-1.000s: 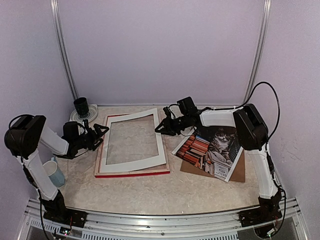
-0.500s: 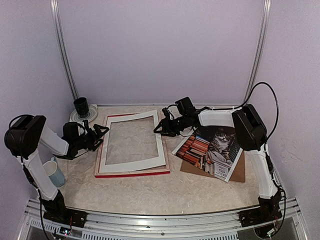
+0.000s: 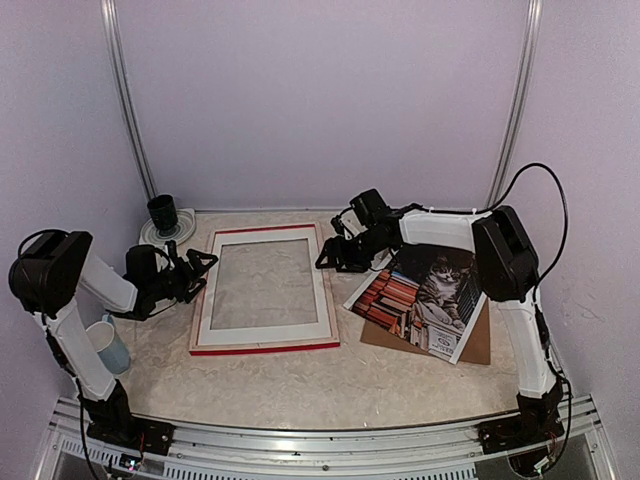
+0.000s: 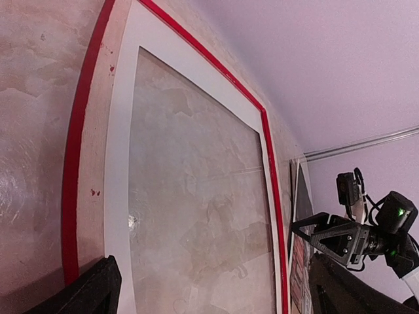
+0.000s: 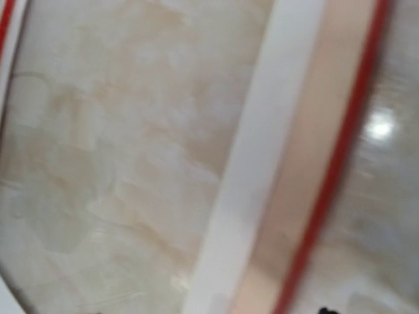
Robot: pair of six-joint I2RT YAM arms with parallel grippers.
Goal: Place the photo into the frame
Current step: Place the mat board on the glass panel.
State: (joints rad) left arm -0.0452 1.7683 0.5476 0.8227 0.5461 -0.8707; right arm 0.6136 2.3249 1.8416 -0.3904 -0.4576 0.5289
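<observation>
The frame (image 3: pixel 262 347) lies flat on the table at centre left, its red edge showing round a white mat board (image 3: pixel 325 290) that rests inside it. In the left wrist view the red frame edge (image 4: pixel 73 196) and the mat board (image 4: pixel 118 163) take up the middle of the picture. The photo (image 3: pixel 420 295) of the cat and books lies to the right of the frame. My left gripper (image 3: pixel 205 265) stands open at the frame's left edge, nothing between its fingers. At the frame's upper right edge my right gripper (image 3: pixel 330 256) is open and holds nothing. The right wrist view is blurred, showing the mat board (image 5: pixel 262 150) and the frame (image 5: pixel 308 170).
A brown backing board (image 3: pixel 478 345) lies under the photo at the right. A dark cup on a small plate (image 3: pixel 162 212) stands at the back left. A pale blue mug (image 3: pixel 112 345) stands beside the left arm's base.
The right gripper held the mat board's right edge raised; it has opened and the board now lies flat in the frame. The left arm has not moved.
</observation>
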